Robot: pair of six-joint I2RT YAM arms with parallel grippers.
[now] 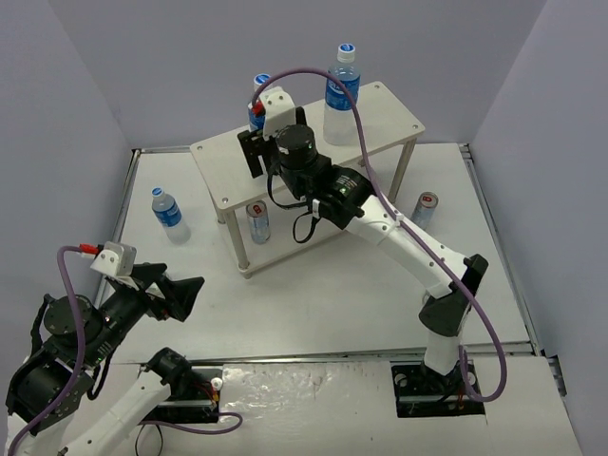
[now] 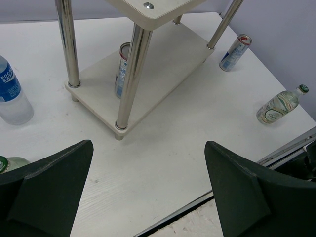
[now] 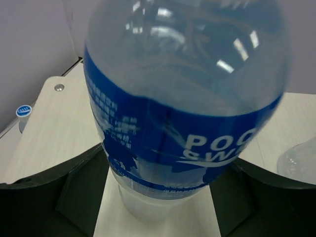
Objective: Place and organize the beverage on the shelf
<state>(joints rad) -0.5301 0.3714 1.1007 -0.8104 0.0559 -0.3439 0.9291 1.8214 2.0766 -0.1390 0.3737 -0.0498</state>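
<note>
1. The left gripper (image 1: 185,294) hangs over the near-left counter (image 1: 332,294), jaws spread wide and holding nothing.
2. 2 small clear bottles are on the counter: 1 bottle (image 2: 279,106) lies near right, and 1 bottle (image 2: 9,163) near left is partly seen.
3. There are 2 cans: 1 can (image 1: 257,221) on the lower tier of the shelf (image 1: 218,166), and 1 can (image 1: 426,207) on the counter to its right.
4. There are 3 tall bottles: 1 bottle (image 1: 168,215) on the counter to the left, and 2 on the top tier, at the right (image 1: 342,95) and far left (image 1: 258,106).
5. The jaws of the right gripper (image 1: 255,142) flank the far-left one; I cannot tell whether they are pinching it.

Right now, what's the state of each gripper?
Left gripper: open, empty.
Right gripper: jaws on either side of the blue-label bottle; whether it is gripping cannot be told.
</note>
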